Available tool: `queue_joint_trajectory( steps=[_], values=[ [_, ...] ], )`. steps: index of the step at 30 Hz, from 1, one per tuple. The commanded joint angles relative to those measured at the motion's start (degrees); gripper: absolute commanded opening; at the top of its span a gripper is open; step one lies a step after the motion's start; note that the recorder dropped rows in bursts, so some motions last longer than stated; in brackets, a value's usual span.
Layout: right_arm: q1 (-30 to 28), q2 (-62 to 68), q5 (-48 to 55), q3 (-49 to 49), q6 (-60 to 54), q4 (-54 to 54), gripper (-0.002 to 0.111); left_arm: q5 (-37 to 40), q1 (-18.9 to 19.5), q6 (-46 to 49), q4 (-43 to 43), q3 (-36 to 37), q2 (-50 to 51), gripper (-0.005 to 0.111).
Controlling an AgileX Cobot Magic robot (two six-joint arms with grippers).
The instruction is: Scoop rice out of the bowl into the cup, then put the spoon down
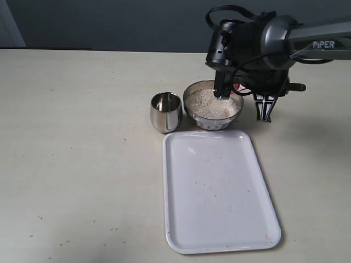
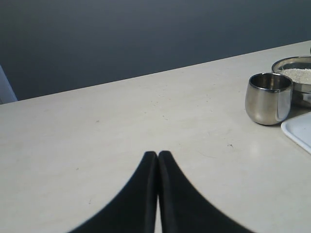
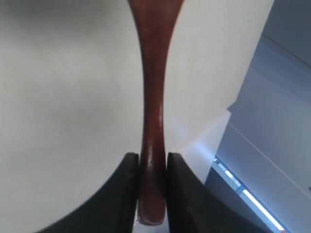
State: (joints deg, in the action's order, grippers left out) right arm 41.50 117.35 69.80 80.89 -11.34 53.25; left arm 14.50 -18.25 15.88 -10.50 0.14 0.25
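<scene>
The steel bowl (image 1: 204,120) holds a pale heap of rice (image 1: 209,106) and stands behind the tray. The narrower steel cup (image 1: 165,112) stands just to its left. My right gripper (image 1: 220,89) hangs just to the right of the bowl, pointing down at a slant. In the right wrist view this gripper (image 3: 152,160) is shut on the reddish-brown spoon handle (image 3: 154,87); the spoon's bowl is out of view. My left gripper (image 2: 158,154) is shut and empty, raised over bare table, well away from the cup (image 2: 268,98), bowl (image 2: 302,97) and rice (image 2: 299,75).
A white rectangular tray (image 1: 219,192) with a few stray grains lies in front of the bowl; its corner (image 2: 299,130) shows in the left wrist view. Scattered grains lie on the table's near left.
</scene>
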Motion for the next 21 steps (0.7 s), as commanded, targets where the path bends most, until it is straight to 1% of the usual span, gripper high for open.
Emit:
queue_joint_trajectory(
  steps=[1,15,21],
  values=[
    [1.9,2.0,0.2,0.4,1.4,5.2,-0.001,-0.7,-0.3,-0.3,0.1,-0.1,-0.2,0.000],
    [3.9,6.8,0.2,1.2,5.4,12.2,-0.001,-0.7,-0.3,-0.3,0.1,-0.1,-0.2,0.000],
    [4.6,7.7,0.2,1.2,6.0,12.6,-0.001,-0.7,-0.3,-0.3,0.1,-0.1,-0.2,0.000]
  ],
)
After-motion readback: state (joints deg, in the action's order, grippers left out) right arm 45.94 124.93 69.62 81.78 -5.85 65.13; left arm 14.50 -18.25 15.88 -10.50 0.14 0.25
